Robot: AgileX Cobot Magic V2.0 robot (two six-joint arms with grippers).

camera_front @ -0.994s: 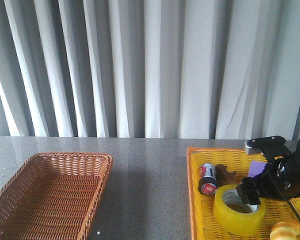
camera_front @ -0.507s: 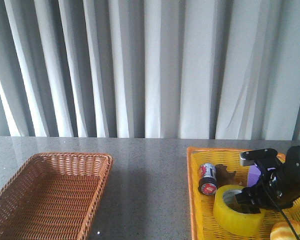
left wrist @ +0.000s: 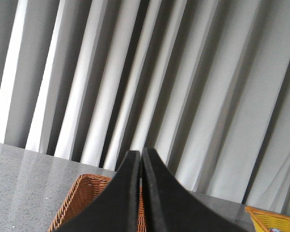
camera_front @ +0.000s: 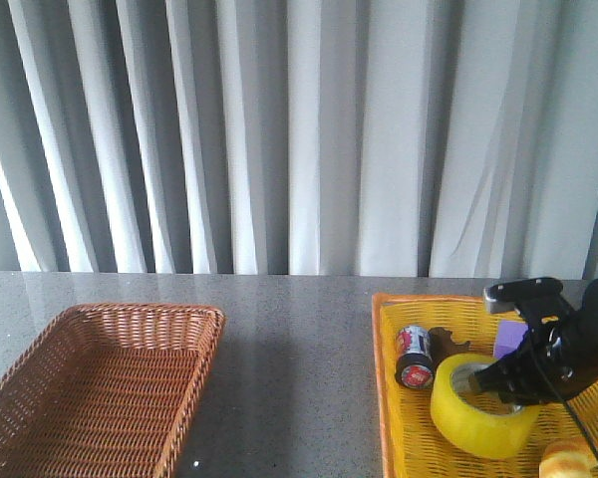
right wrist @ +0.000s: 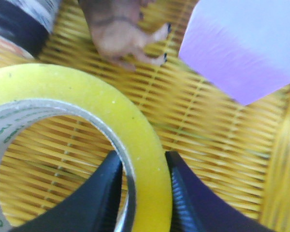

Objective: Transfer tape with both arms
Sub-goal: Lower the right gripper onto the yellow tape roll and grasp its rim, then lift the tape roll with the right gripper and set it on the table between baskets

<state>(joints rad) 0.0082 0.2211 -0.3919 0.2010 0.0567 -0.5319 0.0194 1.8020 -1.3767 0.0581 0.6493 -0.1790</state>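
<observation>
The tape (camera_front: pixel 475 423), a thick yellow roll with a white printed core, sits in the yellow basket (camera_front: pixel 383 398) at the right, one side raised. My right gripper (camera_front: pixel 500 389) is shut on the roll's wall, one finger inside the core and one outside. The right wrist view shows the tape (right wrist: pixel 87 92) pinched between the fingers of my right gripper (right wrist: pixel 142 162). My left gripper (left wrist: pixel 141 153) is shut and empty, held up short of the brown wicker basket (left wrist: pixel 82 193). It does not show in the front view.
The brown wicker basket (camera_front: pixel 100 388) lies at the left of the grey table. The yellow basket also holds a red-and-black can (camera_front: pixel 415 357), a brown toy (camera_front: pixel 447 342), a purple block (camera_front: pixel 511 339) and a bread roll (camera_front: pixel 568 460). Curtains hang behind.
My right gripper came down onto the tape's wall and closed on it. The roll now sits slightly higher and further right, with one side raised. The left arm shows no change.
</observation>
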